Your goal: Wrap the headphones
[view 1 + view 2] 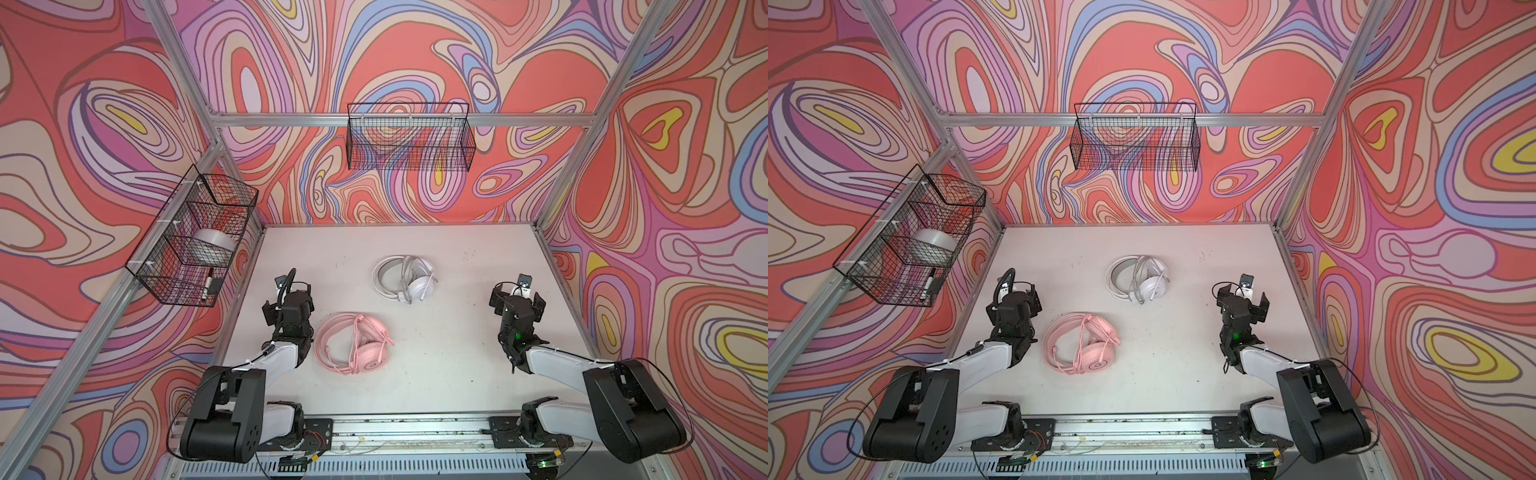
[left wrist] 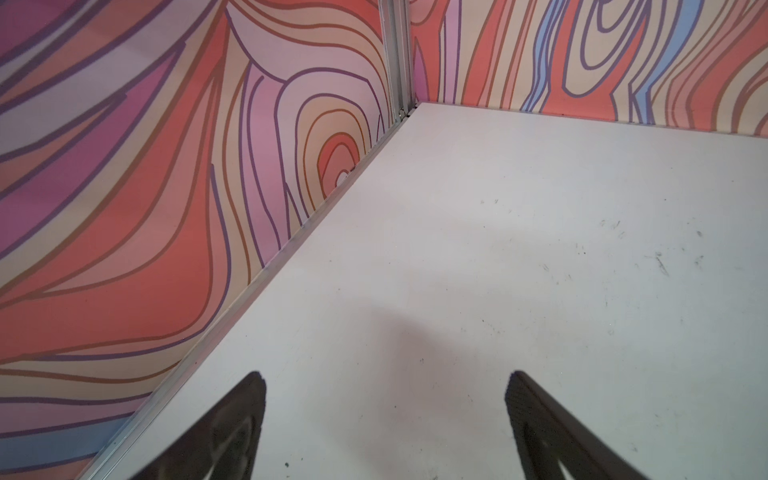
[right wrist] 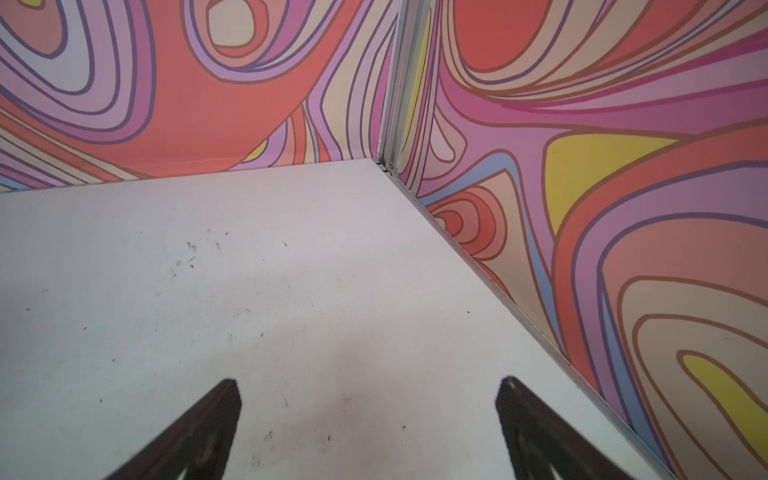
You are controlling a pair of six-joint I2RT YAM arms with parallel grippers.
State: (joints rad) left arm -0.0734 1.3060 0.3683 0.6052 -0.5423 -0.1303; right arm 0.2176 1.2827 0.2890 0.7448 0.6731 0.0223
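The pink headphones lie flat on the white table, left of centre, with their pink cable looped across the headband and earcup. The white headphones lie farther back near the middle, their pale cable bunched over the band. My left gripper hovers just left of the pink set, open and empty. My right gripper is open and empty, well to the right of both sets. Neither wrist view shows the headphones, only bare table and walls.
A wire basket on the left wall holds a tape roll and a marker. Another wire basket hangs on the back wall. Patterned walls and aluminium posts close in the table on three sides.
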